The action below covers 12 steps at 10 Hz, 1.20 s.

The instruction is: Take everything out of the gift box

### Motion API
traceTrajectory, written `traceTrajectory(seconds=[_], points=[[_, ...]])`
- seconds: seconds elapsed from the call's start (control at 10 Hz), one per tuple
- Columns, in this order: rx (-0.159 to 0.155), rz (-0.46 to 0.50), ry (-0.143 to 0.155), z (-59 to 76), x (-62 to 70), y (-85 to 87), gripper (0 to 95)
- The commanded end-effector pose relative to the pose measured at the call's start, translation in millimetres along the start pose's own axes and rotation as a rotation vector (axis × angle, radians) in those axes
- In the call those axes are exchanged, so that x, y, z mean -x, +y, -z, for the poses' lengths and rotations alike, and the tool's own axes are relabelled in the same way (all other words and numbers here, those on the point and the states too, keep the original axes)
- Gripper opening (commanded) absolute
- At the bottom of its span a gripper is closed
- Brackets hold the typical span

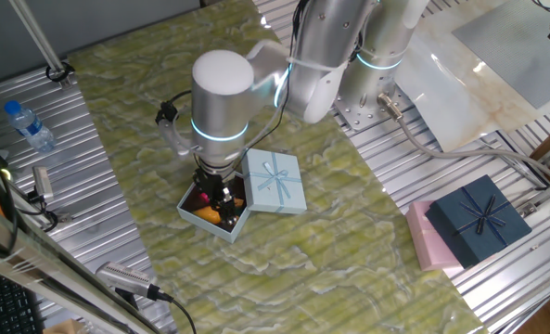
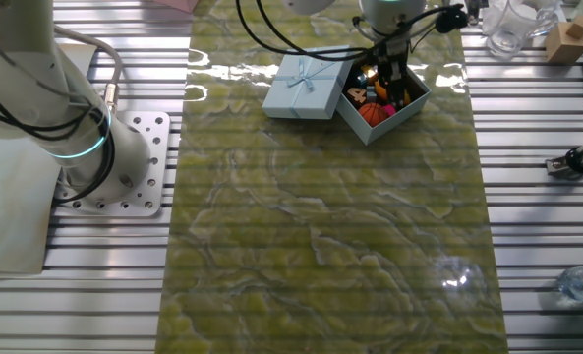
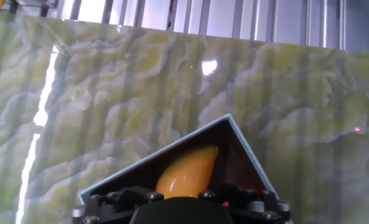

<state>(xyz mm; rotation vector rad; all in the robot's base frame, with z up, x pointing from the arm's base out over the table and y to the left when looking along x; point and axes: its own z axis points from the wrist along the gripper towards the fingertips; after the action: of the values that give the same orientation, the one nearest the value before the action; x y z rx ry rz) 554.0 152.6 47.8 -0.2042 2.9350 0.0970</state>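
The pale-blue gift box [image 1: 200, 223] stands open on the green marbled mat, and its bowed lid [image 1: 276, 181] lies right beside it. My gripper [image 1: 217, 199] reaches down inside the box among the toys, and its fingertips are hidden there. The other fixed view shows the gripper [image 2: 389, 84] over the box [image 2: 394, 120], with an orange basketball [image 2: 372, 113] and a magenta piece [image 2: 390, 110] inside. In the hand view a yellow-orange mango-like fruit [image 3: 187, 171] lies in the box corner [image 3: 243, 140], just ahead of my black housing [image 3: 184, 211].
A dark navy box with a bow [image 1: 479, 218] sits on a pink box [image 1: 428, 243] at the right. A water bottle [image 1: 29, 125] stands on the slatted surface at the left. The arm's base [image 2: 124, 162] stands beside the mat.
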Motion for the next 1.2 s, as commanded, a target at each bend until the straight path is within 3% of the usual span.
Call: traceTrajectory(seconds=[0.1, 0.4, 0.5, 1.2], points=[[-0.003, -0.001, -0.006, -2.4, 1.3, -2.4, 95.0], [0.000, -0.006, -0.015, -10.3, 6.1, -5.1, 95.0], [0.003, -0.009, -0.017, -11.0, 6.1, -3.1, 76.0], [0.003, -0.021, -0.025, -17.8, 10.1, -2.0, 76.0]])
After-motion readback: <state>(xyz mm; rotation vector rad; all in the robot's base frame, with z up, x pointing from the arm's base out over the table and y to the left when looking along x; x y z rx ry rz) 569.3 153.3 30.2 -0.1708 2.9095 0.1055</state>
